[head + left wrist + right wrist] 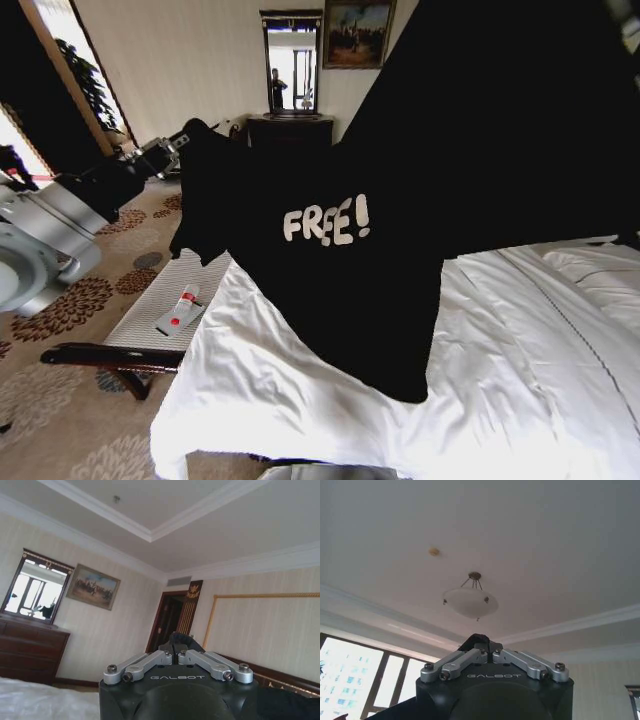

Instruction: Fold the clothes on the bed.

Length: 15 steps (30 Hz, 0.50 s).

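The bed (pixel 520 380) fills the near right of the head view, its white duvet rumpled toward the left edge. Above it the black T-shirt (pixel 380 230) hangs spread in the air, its "FREE!" lettering facing the robot and its lower hem drooping down to the duvet, where it seems just to touch.

The shirt is held up at both sides. The left gripper (pixel 190 135) is raised at the far left, and the left wrist view shows its fingers pressed together on a small bunch of black cloth (pixel 176 640). The right gripper (pixel 486 647) points at the ceiling, its fingers likewise pinched on a dark fold of the shirt.

The step in hand looks like airing the shirt out flat before laying it down. To do it well, both pinches should stay firm, the arms should keep the upper edge taut and level so the body hangs without a twist, and the hem should land first, well onto the duvet.

The bench (pixel 160 310) lies at the left beside the bed, with a small tube (pixel 182 305) on it, apart from the shirt; the cloth should stay clear of both.
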Motion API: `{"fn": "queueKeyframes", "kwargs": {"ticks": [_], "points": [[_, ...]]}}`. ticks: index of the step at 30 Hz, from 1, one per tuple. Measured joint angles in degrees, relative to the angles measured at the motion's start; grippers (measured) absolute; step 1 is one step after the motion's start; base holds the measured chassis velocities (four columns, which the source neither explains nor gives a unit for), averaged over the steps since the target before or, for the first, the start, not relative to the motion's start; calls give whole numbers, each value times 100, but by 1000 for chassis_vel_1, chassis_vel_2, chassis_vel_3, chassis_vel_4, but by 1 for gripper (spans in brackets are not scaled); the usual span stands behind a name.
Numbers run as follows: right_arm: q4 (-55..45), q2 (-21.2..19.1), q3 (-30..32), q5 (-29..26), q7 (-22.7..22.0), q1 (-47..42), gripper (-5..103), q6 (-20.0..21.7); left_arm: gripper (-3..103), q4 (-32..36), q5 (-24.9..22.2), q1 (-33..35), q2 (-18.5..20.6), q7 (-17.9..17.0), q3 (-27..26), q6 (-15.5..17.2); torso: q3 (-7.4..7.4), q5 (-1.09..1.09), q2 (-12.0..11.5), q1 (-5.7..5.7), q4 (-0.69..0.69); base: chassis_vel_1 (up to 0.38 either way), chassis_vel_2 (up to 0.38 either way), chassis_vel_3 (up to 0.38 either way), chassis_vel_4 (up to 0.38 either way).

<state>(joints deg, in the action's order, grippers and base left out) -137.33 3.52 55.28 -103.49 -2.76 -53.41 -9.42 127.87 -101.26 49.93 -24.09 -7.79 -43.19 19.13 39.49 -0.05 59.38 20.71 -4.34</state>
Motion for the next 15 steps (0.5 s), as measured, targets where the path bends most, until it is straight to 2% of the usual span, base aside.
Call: {"fn": "queueKeyframes", "kwargs": {"ticks": [2, 3, 4, 7, 8, 9, 11, 13, 14, 15], "points": [[105, 139, -355, 183, -203, -212, 0, 122, 0, -148, 238, 36, -26, -33, 347, 74, 0, 1, 0, 0, 3, 0, 0, 0, 0], [277, 296, -786, 441, -225, -225, 0, 152, 0, -312, 536, 16, -75, -23, 747, 90, 1, 0, 0, 0, 3, 0, 0, 0, 0], [277, 296, -786, 441, -225, -225, 0, 152, 0, -312, 536, 16, -75, -23, 747, 90, 1, 0, 0, 0, 3, 0, 0, 0, 0], [614, 608, -1523, 874, -56, -105, 0, 188, 0, -619, 988, -228, -200, 102, 1516, 92, 2, 5, -2, 1, 2, 0, 0, 0, 0], [777, 721, -1741, 1057, 49, -51, 0, 202, 0, -828, 1186, -500, -267, 165, 1958, 80, 3, 4, -2, 2, 2, 0, 0, 0, 0], [777, 721, -1741, 1057, 49, -51, 0, 202, 0, -828, 1186, -500, -267, 165, 1958, 80, 3, 4, -2, 2, 2, 0, 0, 0, 0], [940, 789, -1895, 1197, 119, -21, 0, 221, 0, -1078, 1371, -895, -346, 179, 2452, 57, 3, 3, -2, 2, 0, 0, 0, 0, 0], [1232, 881, -2108, 1380, 175, 61, 0, 251, 0, -1502, 1720, -1620, -491, 168, 3397, 27, 2, 0, -2, 1, -1, 0, 0, 0, 0], [1232, 881, -2108, 1380, 175, 61, 0, 251, 0, -1502, 1720, -1620, -491, 168, 3397, 27, 2, 0, -2, 1, -1, 0, 0, 0, 0], [1347, 913, -2176, 1458, 176, 90, 0, 263, 0, -1661, 1854, -1898, -545, 161, 3725, 17, 2, -1, -1, 1, 0, 0, 0, 0, 0]]}}
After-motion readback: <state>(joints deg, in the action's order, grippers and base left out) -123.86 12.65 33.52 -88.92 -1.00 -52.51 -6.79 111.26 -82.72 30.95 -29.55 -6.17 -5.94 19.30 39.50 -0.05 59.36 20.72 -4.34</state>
